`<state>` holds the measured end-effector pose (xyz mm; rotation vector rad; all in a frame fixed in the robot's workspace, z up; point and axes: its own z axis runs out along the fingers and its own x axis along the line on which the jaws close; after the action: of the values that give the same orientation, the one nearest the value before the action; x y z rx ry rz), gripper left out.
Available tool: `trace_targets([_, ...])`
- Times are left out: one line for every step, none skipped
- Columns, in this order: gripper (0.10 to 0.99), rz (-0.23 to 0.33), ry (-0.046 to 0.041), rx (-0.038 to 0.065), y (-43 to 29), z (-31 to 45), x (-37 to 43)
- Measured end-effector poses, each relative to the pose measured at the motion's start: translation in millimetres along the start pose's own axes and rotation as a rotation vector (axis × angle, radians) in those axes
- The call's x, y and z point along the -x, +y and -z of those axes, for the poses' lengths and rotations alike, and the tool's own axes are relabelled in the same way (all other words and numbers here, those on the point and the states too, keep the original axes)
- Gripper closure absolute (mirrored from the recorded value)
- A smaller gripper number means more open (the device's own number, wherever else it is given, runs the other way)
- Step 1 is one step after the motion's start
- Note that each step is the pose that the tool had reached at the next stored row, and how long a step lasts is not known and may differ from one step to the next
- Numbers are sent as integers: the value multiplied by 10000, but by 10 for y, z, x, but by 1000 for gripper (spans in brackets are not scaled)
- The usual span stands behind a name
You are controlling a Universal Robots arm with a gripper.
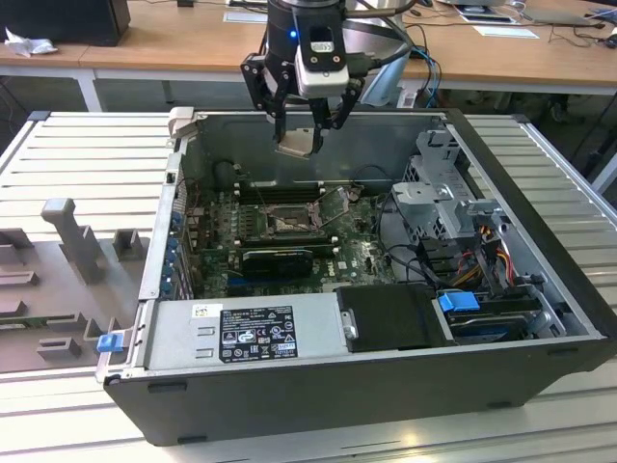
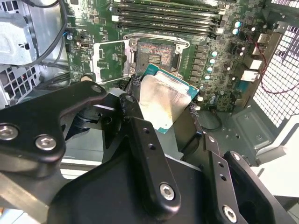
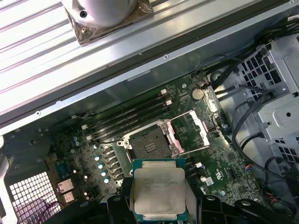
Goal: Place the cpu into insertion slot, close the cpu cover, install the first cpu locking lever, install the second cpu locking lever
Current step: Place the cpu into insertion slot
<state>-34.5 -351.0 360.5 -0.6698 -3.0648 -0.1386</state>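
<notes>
Wooden desks (image 1: 145,39) are seen at the back of the exterior view, and a ribbed metal surface (image 1: 87,154) is occupied by an open computer case (image 1: 386,395) laid on its side. The gripper (image 1: 297,140) is held over the case's far wall, above the motherboard (image 1: 366,256). The cpu (image 1: 295,143) is clamped by its edges between the fingers (image 2: 140,135) and is held in the air, well apart from the board. In the first wrist view the insertion slot (image 3: 149,147) is seen uncovered, its contact field bare. The cpu cover (image 3: 194,130) is swung open and lies just beside the socket. Long black memory slots (image 3: 131,114) are set along the socket's other side. A grey power supply box (image 1: 241,328) is mounted against the case's near wall.
</notes>
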Motion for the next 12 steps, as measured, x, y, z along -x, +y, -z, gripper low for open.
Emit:
trace_targets([557, -38, -3, 1, 0, -1, 0])
trace_targets([557, -109, -9, 2, 0, -2, 0])
trace_targets([557, -141, -12, 2, 0, -2, 0])
trace_targets([557, -172, -14, 4, 0, -3, 0])
trace_targets([557, -209, -18, 4, 0, -3, 0])
trace_targets([557, -240, -20, 5, 0, -4, 0])
trace_targets([557, -286, -24, 5, 0, -5, 0])
trace_targets([557, -319, -26, 5, 0, -5, 0])
trace_targets([557, -356, -30, 7, -1, -5, 0])
trace_targets([557, -388, -32, 7, -1, -6, 0])
trace_targets([557, -429, -36, 8, -1, -6, 0])
trace_targets([557, -493, -41, 9, -1, -7, 0])
